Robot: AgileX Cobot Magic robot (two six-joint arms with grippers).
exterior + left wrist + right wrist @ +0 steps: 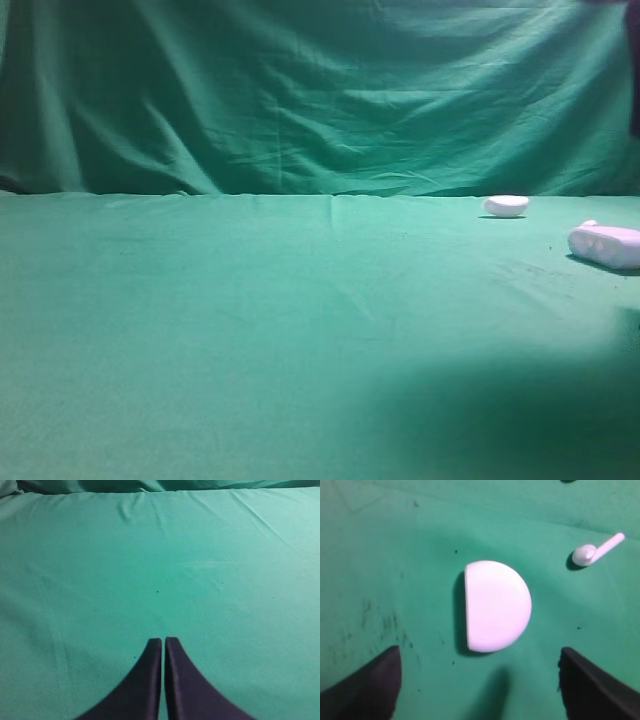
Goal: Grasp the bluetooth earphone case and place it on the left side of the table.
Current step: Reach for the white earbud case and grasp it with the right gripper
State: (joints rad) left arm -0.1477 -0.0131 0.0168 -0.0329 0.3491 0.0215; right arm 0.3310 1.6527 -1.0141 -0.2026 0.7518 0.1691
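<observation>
Green draped cloth backdrop (320,90) fills the upper part of the exterior high view, heavily folded, same shade as the surface below it.

Wide flat table (250,330) covered in wrinkled green cloth takes up the lower part. A soft dark shadow lies over its near right corner. The left side of it carries nothing visible in this view.

White, faintly lilac, smooth rounded oblong bluetooth earphone case (606,245) lies on the table at the far right edge of the exterior high view, partly cut off by the frame. It rests flat on the cloth, no gripper touching it.

Small white rounded piece sits on the cloth further back and to the left of the case, well apart from it. In the right wrist view the earphone case lies flat side to the left, centred between the two dark fingers.

Left gripper (163,641): two dark tapered fingers pressed together, tips almost touching, nothing between them, clenched over bare green cloth.

Right gripper (479,680): dark fingers spread wide at the lower corners of the right wrist view, released, above the earphone case and not touching it.

Small white earbud (594,551) with a straight stem lies on the cloth up and right of the earphone case, apart from it.
</observation>
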